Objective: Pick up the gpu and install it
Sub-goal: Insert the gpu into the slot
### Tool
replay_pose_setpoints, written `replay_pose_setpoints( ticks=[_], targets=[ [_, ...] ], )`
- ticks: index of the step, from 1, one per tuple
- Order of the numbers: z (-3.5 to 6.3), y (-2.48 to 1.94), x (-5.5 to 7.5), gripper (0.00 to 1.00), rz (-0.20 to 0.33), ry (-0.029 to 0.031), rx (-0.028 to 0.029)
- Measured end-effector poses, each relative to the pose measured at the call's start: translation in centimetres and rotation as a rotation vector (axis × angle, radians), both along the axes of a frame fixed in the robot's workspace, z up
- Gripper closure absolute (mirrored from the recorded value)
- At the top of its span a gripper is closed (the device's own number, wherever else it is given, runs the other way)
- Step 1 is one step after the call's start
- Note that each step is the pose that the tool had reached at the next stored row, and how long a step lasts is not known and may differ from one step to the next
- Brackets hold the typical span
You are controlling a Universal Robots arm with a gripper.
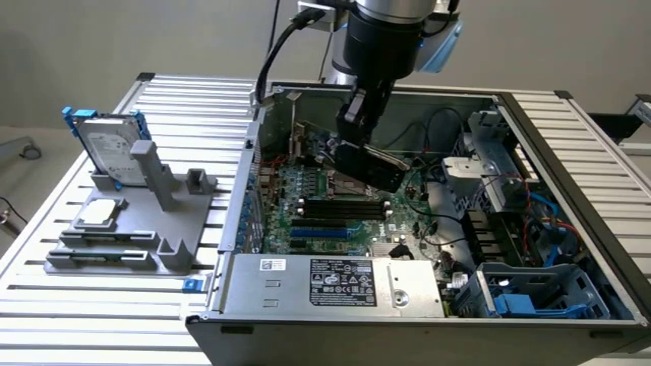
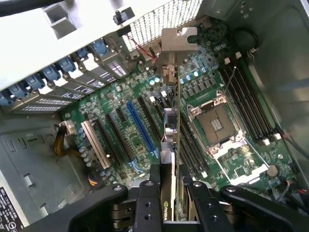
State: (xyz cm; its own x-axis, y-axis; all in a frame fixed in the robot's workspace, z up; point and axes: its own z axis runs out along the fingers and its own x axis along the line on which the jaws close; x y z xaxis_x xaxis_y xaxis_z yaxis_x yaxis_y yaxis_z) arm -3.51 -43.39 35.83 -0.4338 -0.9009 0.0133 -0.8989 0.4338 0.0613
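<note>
Holding the gpu [image 1: 373, 168] over the motherboard [image 1: 323, 204].

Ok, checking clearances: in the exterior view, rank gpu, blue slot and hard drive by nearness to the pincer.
1. gpu, held in the pincer.
2. blue slot, on the board below.
3. hard drive, outside the case, at the exterior view's left.

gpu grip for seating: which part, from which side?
Likely as the gripper has it: pinch the gpu across its two flat faces at the upper edge, from above the motherboard. The card is thin and hangs on edge, so its lower edge and silver bracket are left free.
</note>
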Motion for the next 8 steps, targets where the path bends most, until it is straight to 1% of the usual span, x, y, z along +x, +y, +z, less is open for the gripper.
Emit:
replay_pose_setpoints(
  ticks=[8],
  targets=[
    [-0.12,0.00,0.00,0.73,0.145,0.0000,0.0000]
  ],
)
